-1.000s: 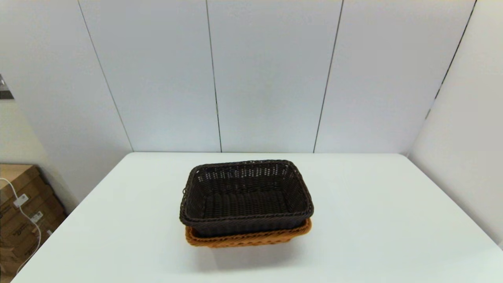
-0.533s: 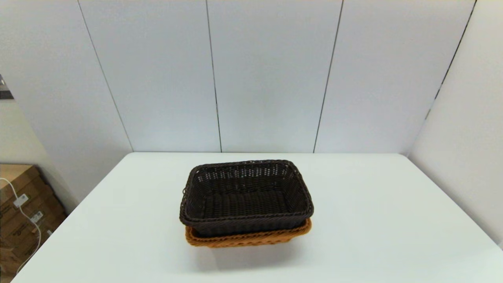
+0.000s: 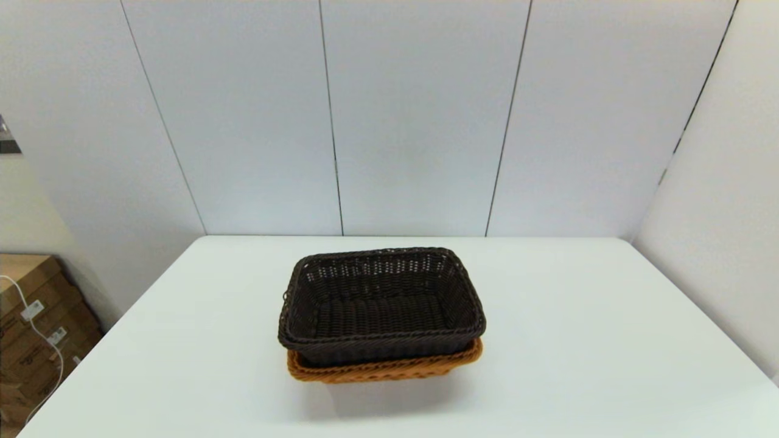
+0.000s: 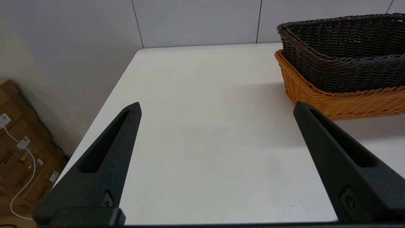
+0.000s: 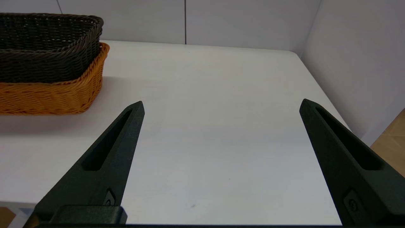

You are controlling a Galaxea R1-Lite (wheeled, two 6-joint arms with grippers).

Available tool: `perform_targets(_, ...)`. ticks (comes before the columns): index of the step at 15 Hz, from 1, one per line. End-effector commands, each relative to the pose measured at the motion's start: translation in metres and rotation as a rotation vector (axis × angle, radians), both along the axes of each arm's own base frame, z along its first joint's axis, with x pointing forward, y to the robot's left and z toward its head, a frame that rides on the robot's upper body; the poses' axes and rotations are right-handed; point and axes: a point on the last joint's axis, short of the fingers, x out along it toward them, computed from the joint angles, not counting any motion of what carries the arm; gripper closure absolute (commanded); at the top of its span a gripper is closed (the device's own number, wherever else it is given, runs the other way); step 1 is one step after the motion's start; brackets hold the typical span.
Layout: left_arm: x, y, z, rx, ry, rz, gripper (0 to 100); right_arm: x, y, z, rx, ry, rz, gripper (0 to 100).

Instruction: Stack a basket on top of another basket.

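The dark brown basket (image 3: 380, 304) sits nested in the orange basket (image 3: 383, 369) at the middle of the white table (image 3: 578, 340). Only the orange rim and lower wall show below it. Neither arm appears in the head view. In the left wrist view my left gripper (image 4: 216, 107) stands open over the table's near left part, with the dark basket (image 4: 345, 50) and the orange basket (image 4: 335, 98) off to its right. My right gripper (image 5: 221, 106) is open too, back near the table's front right, with both baskets (image 5: 47, 47) (image 5: 50, 96) to its left. Nothing is between either pair of fingers.
Cardboard boxes (image 3: 36, 328) with a white cable stand on the floor left of the table. Pale wall panels (image 3: 420, 121) close off the back, and a side wall (image 3: 718, 213) runs along the right edge.
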Motion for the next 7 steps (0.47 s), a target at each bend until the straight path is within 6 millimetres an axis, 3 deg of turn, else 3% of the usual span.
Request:
perform_targets(1, 0.0003, 0.0, -0.0008, 0.0, 0.004, 0.0, 0, 0.0, 0.0, 0.0001, 0.004, -0.002, 0.001, 0)
perform_targets(7, 0.0003, 0.0, -0.0008, 0.0, 0.004, 0.0, 0, 0.0001, 0.0, -0.0003, 0.006, 0.0, 0.001, 0)
